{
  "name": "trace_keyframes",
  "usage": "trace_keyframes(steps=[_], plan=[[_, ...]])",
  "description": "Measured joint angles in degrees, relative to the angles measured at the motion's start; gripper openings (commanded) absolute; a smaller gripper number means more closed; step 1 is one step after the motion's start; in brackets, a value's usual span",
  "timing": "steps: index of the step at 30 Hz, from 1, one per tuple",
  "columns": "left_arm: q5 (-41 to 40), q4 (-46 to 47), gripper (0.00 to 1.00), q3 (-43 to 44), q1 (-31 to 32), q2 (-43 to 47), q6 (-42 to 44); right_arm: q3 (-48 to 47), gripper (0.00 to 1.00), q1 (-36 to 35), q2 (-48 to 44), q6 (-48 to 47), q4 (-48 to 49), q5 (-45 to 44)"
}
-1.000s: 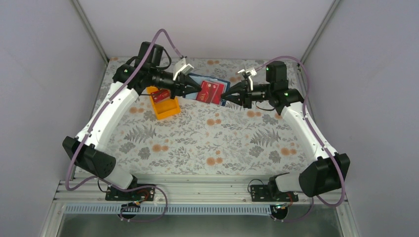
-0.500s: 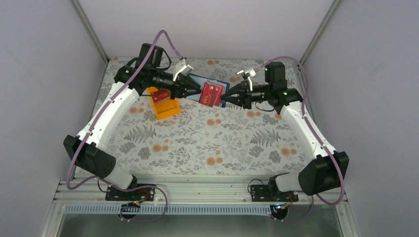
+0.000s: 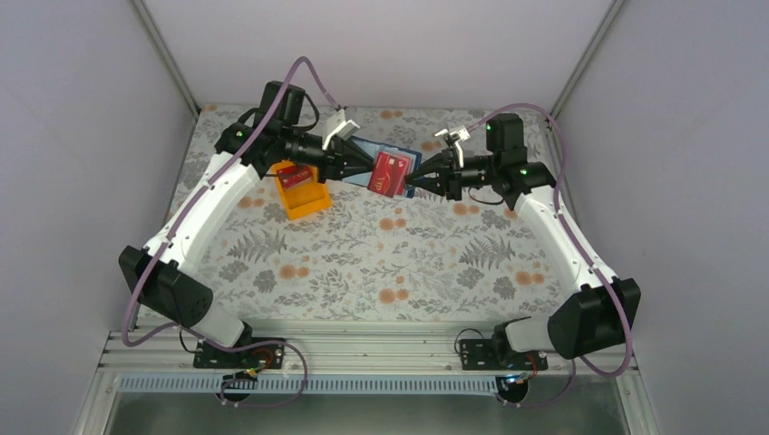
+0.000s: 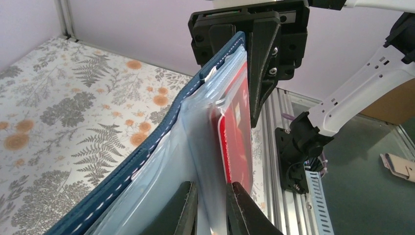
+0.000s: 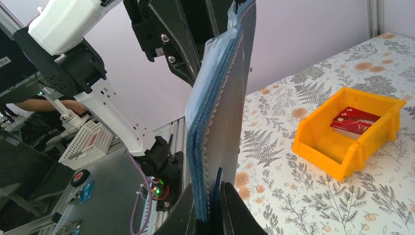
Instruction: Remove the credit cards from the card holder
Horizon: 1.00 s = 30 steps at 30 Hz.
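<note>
The blue card holder [image 3: 370,148] hangs open in the air at the back of the table between both arms. My right gripper [image 3: 419,178] is shut on its right edge, and in the right wrist view the blue leaves [image 5: 225,98] stand pinched between those jaws [image 5: 214,188]. My left gripper [image 3: 352,169] meets the holder from the left. Its jaws [image 4: 211,188] stand slightly apart with a clear inner pocket between them. A red credit card [image 4: 237,142] sits in that pocket against the right finger [image 4: 244,210]. It faces up in the top view [image 3: 390,172].
An orange tray [image 3: 308,201] lies on the floral table under the left arm, with red cards [image 3: 292,174] in it. The right wrist view shows the tray [image 5: 313,142] and those cards [image 5: 355,120] too. Grey walls enclose the back and sides.
The left jaws have parted a little from shut. The left gripper has moved slightly to the right. The right gripper keeps its hold on the holder.
</note>
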<state>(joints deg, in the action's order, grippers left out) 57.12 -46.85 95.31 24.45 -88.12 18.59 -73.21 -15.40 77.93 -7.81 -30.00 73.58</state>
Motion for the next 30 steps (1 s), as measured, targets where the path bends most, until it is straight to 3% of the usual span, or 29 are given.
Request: trace_keyframes(steps=[8, 13, 30], plan=[[-0.4, 1.3, 0.17, -1.4, 1.0, 0.0, -1.2, 0.0, 0.04, 0.0, 0.0, -0.3, -0.9, 0.1], [-1.1, 1.5, 0.03, -1.9, 1.9, 0.0, -1.9, 0.0, 0.04, 0.0, 0.0, -0.4, -1.2, 0.2], [-0.1, -0.2, 0.02, -1.9, -0.4, 0.9, -0.8, -0.3, 0.04, 0.1, -0.4, -0.5, -1.5, -0.2]])
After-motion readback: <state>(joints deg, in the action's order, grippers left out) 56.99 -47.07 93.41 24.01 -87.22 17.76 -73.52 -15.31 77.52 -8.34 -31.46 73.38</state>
